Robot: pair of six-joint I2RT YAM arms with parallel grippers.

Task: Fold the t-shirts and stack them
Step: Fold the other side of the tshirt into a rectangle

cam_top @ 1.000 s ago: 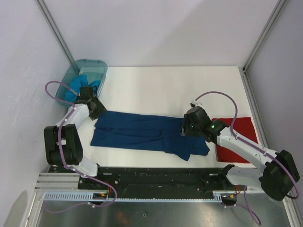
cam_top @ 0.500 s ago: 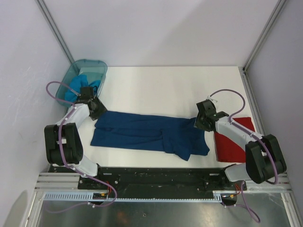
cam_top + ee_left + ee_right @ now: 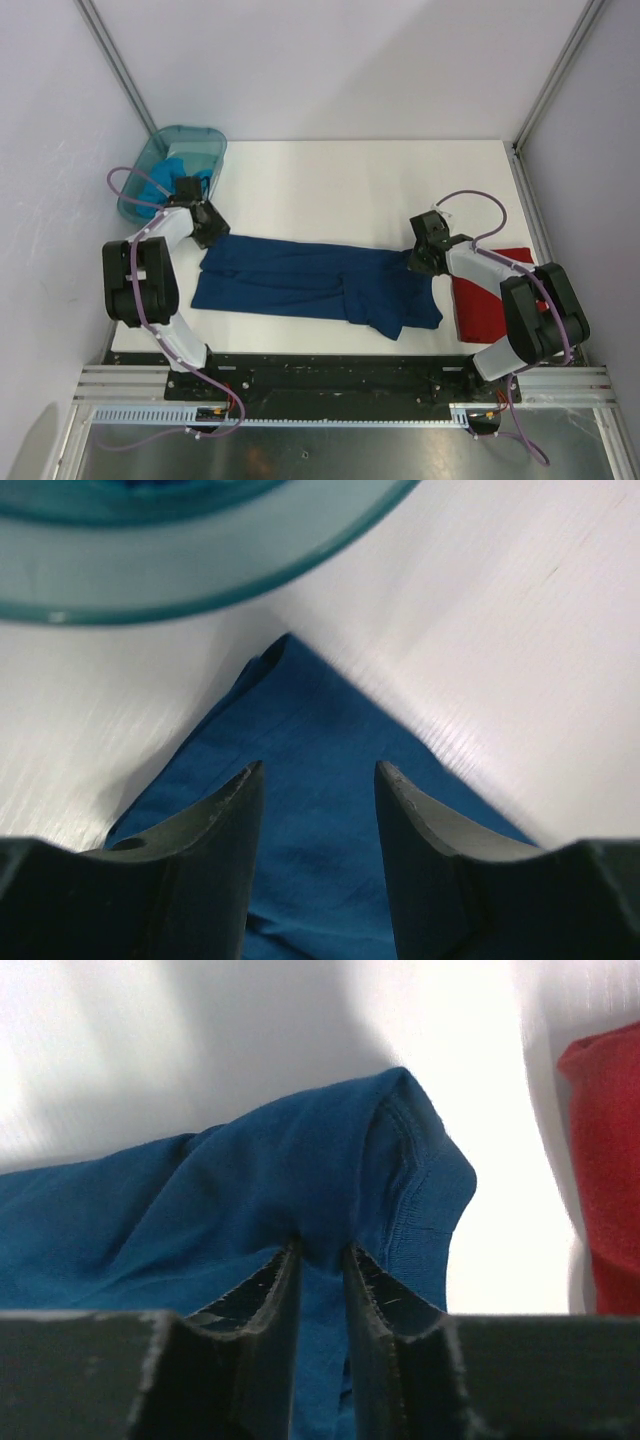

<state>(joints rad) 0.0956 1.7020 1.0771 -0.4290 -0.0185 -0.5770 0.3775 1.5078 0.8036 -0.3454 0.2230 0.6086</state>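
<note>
Pinching the navy t-shirt (image 3: 250,1190), right jaws stand narrow; left jaws gape over its corner.

The overhead view is bright and even; the white table (image 3: 350,180) is nearly washed out, with faint soft shadows. In the left wrist view the tub (image 3: 200,570) blurs along the top and glare streaks the table at right. In the right wrist view the table burns out white, a grey shadow lies behind the navy shirt (image 3: 250,1200), and the red shirt (image 3: 610,1160) is soft.
</note>
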